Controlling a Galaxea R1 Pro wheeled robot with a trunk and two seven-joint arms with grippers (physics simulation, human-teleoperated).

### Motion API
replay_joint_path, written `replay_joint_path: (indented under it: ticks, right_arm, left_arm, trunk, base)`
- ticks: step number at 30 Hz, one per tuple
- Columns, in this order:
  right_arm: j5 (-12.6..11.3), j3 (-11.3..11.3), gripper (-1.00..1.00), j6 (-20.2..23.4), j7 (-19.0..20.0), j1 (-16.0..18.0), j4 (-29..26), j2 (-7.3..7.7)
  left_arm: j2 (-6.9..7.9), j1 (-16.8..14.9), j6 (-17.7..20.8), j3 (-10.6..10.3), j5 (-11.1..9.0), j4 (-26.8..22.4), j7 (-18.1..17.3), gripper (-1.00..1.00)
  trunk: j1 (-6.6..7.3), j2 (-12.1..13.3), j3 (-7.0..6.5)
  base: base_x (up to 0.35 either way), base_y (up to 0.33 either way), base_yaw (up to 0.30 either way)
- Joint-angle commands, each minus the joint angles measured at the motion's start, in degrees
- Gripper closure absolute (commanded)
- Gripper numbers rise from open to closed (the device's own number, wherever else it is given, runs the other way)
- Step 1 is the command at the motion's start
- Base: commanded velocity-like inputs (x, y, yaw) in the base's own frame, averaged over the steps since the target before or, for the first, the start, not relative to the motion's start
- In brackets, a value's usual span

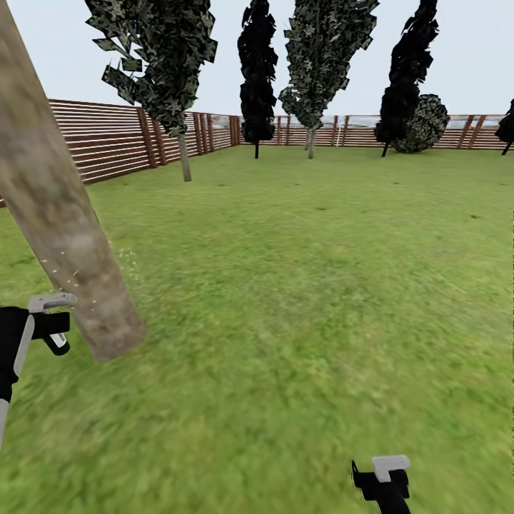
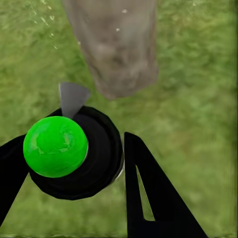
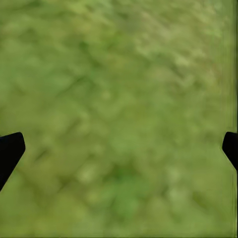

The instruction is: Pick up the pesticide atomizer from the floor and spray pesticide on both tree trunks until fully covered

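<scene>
From the head camera I see the thick mottled grey-tan tree trunk leaning across the left of my view, its foot meeting the lawn. My left gripper sits just beside that trunk, on the side away from the open grass, near its base. A scatter of pale droplets speckles the bark and the air just beside the trunk above the gripper. My right gripper hangs low over the lawn, well apart from the trunk. Far beyond the trunk, the brown slatted fence rings the grass, with dark cypress-like trees standing in front of it.

Through the left wrist camera, the pesticide atomizer shows as a round black body with a bright green cap and a grey nozzle aimed at the trunk, which stands near but apart from it. The black fingers of my left gripper close on either side of the atomizer body, gripping it. A few pale specks float just beside the trunk.

Through the right wrist camera I see only blurred grass, with the black fingertips of my right gripper spread wide, nothing between them.
</scene>
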State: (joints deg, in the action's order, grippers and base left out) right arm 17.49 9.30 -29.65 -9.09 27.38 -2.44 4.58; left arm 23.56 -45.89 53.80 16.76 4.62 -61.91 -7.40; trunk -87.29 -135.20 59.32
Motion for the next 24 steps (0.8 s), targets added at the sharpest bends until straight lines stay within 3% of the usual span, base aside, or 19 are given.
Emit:
replay_joint_path:
  ticks: [1,8,16,24]
  right_arm:
    - [0.58,0.38,-1.0,-0.15,-0.23,0.04,0.07,-0.01]
    - [0.6,0.37,-1.0,-0.15,-0.23,0.04,0.07,-0.07]
    - [0.6,0.37,-1.0,-0.15,-0.23,0.04,0.07,-0.1]
    - [0.57,0.37,-1.0,-0.15,-0.23,0.04,0.07,-0.1]
  left_arm:
    - [-0.01,0.44,0.26,0.1,0.48,-0.06,-0.52,1.0]
    - [0.0,1.74,0.26,0.27,0.52,-0.05,-0.51,1.0]
    - [0.07,2.12,0.32,0.43,0.57,0.16,-0.42,1.0]
    - [0.12,2.15,-0.08,0.59,0.57,3.61,-0.42,1.0]
  trunk:
    - [0.01,-0.02,0.05]
    - [0.01,-0.02,0.05]
    - [0.01,-0.02,0.05]
    - [0.01,-0.02,0.05]
  base:
    - [0.0,-0.273,0.0]
    - [0.0,-0.273,0.021]
    - [0.0,-0.273,0.231]
    - [0.005,-0.273,0.016]
